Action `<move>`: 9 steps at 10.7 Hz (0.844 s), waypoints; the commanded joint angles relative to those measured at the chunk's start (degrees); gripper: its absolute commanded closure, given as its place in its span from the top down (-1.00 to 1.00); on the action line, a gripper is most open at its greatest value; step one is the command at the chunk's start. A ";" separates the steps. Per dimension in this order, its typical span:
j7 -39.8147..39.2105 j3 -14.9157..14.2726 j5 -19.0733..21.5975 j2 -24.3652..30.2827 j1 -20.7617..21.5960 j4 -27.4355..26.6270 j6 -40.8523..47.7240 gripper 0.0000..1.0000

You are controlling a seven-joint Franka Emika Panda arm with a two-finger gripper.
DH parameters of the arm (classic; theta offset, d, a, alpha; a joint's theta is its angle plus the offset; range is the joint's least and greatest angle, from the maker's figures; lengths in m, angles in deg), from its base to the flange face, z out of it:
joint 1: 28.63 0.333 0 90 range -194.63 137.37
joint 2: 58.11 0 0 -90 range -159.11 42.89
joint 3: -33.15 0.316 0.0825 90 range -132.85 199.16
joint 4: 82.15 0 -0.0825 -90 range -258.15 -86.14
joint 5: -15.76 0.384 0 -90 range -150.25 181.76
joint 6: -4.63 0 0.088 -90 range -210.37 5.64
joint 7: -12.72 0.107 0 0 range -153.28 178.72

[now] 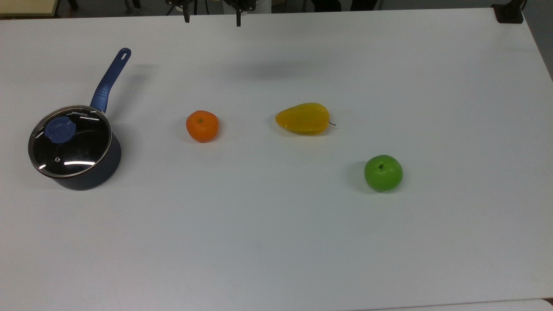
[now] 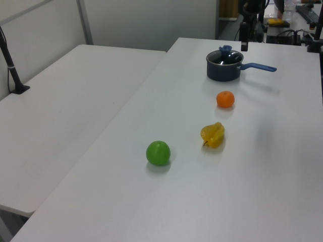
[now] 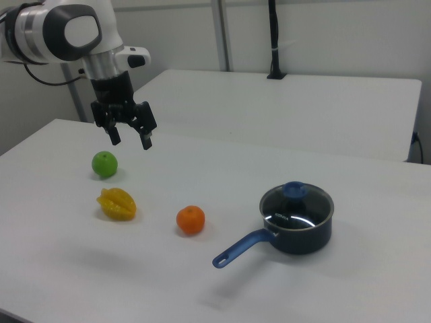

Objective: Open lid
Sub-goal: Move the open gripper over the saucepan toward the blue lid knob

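The lid (image 1: pixel 68 140) sits seated on the dark blue saucepan (image 1: pixel 93 172), closing it, its blue knob (image 1: pixel 60 129) upright and free to be pinched from above. Taking the saucepan as landmark: the orange (image 1: pixel 202 125) lies nearest beside it on the white counter (image 1: pixel 276 242), the yellow starfruit (image 1: pixel 303 118) farther along the same row, the green apple (image 1: pixel 383 172) farthest. The gripper (image 3: pixel 130 138) hangs high in the air, well away from the saucepan, over the fruit end; its fingers are spread wide and hold nothing, probably ready to travel across and descend on the knob.
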 commanded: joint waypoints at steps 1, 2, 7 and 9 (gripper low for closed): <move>-0.92 -0.76 0.05 1.06 -0.82 -0.30 0.23 1.00; -0.49 -0.76 0.05 0.88 -0.74 -0.29 -0.04 1.00; -1.01 -0.85 -0.73 0.01 -5.03 1.81 -0.57 1.00; -1.27 -0.85 0.13 -2.01 -11.52 3.92 -3.27 1.00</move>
